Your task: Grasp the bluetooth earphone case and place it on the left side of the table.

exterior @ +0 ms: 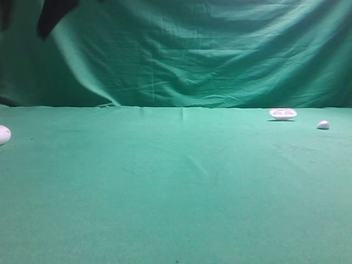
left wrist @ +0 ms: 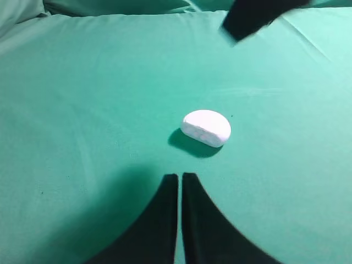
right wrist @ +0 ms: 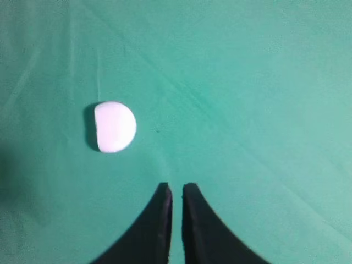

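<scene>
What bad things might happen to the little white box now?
1. The left gripper is shut, just short of the earphone case; a low move might knock the smooth, rounded case away.
2. In the high view the case lies at the left border, so a slide could hide it.
3. The white dish and small white lump might be mistaken for it.

So our exterior high view sits low out front, looking straight across the table (exterior: pixel 176 187) at the draped backdrop (exterior: pixel 192 49), pretty far back. Our left wrist view looks down at a slant past the left claw (left wrist: pixel 180 179) from close up, with the white case (left wrist: pixel 206 127) ahead. Our right wrist view points nearly straight down over the right claw (right wrist: pixel 176 190). All three share that case, at the far left edge in the exterior high view
</scene>
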